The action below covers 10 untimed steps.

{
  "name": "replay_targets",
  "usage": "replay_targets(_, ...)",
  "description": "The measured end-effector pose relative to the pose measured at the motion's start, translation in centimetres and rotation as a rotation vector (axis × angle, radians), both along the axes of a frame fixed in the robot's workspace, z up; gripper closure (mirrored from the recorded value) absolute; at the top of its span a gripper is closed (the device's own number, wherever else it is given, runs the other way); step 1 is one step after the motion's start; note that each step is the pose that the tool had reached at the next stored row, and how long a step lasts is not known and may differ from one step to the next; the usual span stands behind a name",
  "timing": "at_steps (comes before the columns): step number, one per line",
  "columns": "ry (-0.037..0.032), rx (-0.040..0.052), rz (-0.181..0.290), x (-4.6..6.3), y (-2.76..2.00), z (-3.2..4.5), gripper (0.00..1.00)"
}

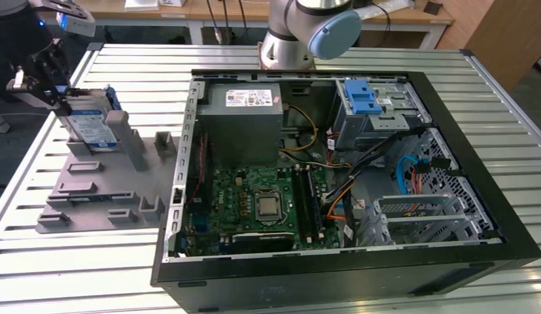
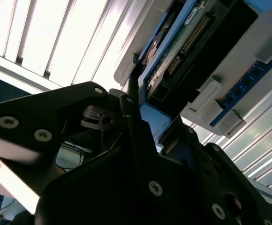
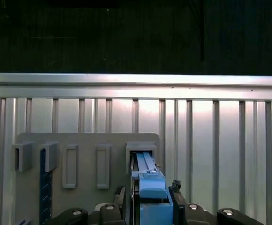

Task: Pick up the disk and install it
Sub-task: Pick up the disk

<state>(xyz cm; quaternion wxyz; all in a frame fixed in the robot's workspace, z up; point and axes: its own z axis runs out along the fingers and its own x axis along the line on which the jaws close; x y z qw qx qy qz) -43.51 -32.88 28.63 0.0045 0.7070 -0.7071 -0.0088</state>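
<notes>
1. The disk (image 1: 89,125) is a flat silver drive with a white-and-blue label and a blue frame along its edges.
2. It stands upright on edge in a slot of the grey holder (image 1: 95,196), at the exterior view's left.

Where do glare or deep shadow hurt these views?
Exterior view: even light, with a mild sheen on the table. Second wrist view: the table slats are blown out white, and the disk sits in shade beside them. First wrist view: a glare band crosses the slats, the background is black, and the claw is in shadow.
</notes>
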Motion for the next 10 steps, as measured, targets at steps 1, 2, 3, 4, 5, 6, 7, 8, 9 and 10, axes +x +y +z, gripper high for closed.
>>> replay_targets(1, -0.0002, -0.0002, 0.000, -0.04, -0.02, 0.01, 0.55)
replay_targets(2, -0.0015, -0.0001, 0.001, -0.05, -0.02, 0.03, 0.61)
replay_targets(3, -0.0024, 0.0000, 0.001, -0.05, -0.03, 0.05, 0.64)
replay_targets(4, -0.0029, 0.0001, 0.001, -0.05, -0.03, 0.06, 0.64)
replay_targets(5, -0.0030, 0.0001, 0.001, -0.04, -0.03, 0.05, 0.64)
replay_targets(6, -0.0030, 0.0001, 0.001, -0.05, -0.03, 0.06, 0.64)
replay_targets(7, -0.0029, 0.0001, 0.001, -0.05, -0.03, 0.07, 0.64)
replay_targets(8, -0.0027, 0.0000, 0.001, -0.05, -0.03, 0.11, 0.64)
replay_targets(9, -0.0025, -0.0001, 0.001, -0.05, -0.03, 0.18, 0.64)
replay_targets(10, -0.0027, 0.0000, 0.001, -0.05, -0.03, 0.24, 0.64)
